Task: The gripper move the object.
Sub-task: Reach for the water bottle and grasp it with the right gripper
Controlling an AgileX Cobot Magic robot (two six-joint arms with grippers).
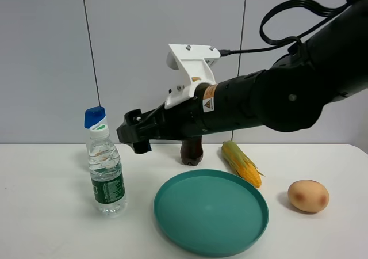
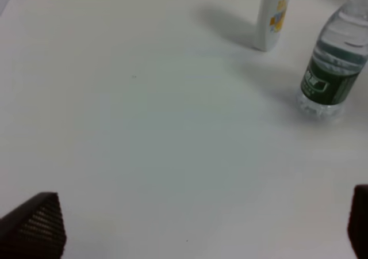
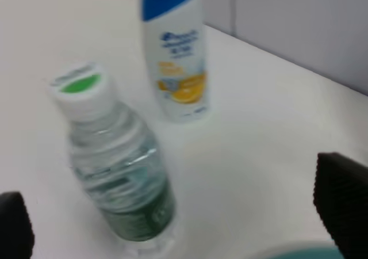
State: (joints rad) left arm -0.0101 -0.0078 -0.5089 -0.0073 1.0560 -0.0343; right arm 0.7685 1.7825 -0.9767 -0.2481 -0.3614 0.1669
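The small clear water bottle with a white cap and dark green label stands upright on the white table, left of the teal plate. It also shows in the left wrist view and the right wrist view. My right gripper, on the black arm with the white bracket, reaches across from the right and hovers just right of the bottle's cap, apart from it. In the right wrist view the right gripper is open and empty. My left gripper is open and empty over bare table; its arm is outside the exterior view.
A white shampoo bottle with a blue cap stands behind the water bottle. A teal plate, a corn cob and a brown egg lie to the right. The dark cola bottle's base shows under my right arm.
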